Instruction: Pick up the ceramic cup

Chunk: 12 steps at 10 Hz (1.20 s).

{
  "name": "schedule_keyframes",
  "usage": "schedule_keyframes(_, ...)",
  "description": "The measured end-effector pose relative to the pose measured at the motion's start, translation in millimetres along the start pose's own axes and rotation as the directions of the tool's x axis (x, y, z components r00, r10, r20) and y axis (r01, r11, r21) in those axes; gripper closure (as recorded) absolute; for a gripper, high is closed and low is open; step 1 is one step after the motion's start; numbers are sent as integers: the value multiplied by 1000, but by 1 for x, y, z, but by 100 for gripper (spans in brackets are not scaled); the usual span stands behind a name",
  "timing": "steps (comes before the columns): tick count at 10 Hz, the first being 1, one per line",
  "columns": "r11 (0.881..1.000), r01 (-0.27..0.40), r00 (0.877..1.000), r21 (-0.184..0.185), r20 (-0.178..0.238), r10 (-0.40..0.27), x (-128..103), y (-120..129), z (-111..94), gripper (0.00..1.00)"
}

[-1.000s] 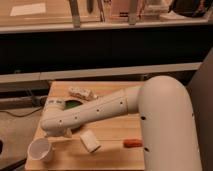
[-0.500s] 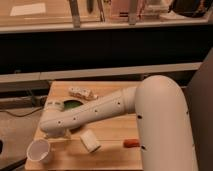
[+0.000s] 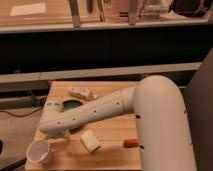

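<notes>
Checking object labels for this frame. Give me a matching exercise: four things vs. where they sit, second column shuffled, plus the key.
Things:
1. ceramic cup
2. green dish
3. small orange item
4. gripper

Places:
A. near the front edge of the table, right of centre
B. front-left corner of the table
C. at the left end of the arm, close to the cup
D. left-middle of the table, partly hidden behind the arm

Pairs: 1-B, 2-D, 3-A, 4-C
</notes>
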Motion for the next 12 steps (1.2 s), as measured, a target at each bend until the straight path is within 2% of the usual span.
schedule_keyframes(2, 1000, 11, 999, 24, -30, -11, 0, -6, -11, 20)
schedule_keyframes(4, 998, 26, 998, 51, -67, -23, 3, -19, -35, 20)
schedule_keyframes(6, 997, 35, 995, 64, -90, -29, 1, -27, -46, 20)
schedule_keyframes(9, 997, 33, 995, 76, -96, -25, -10, -32, -57, 20)
schedule_keyframes(12, 995, 34, 996, 91, -84, -26, -25, -36, -72, 20)
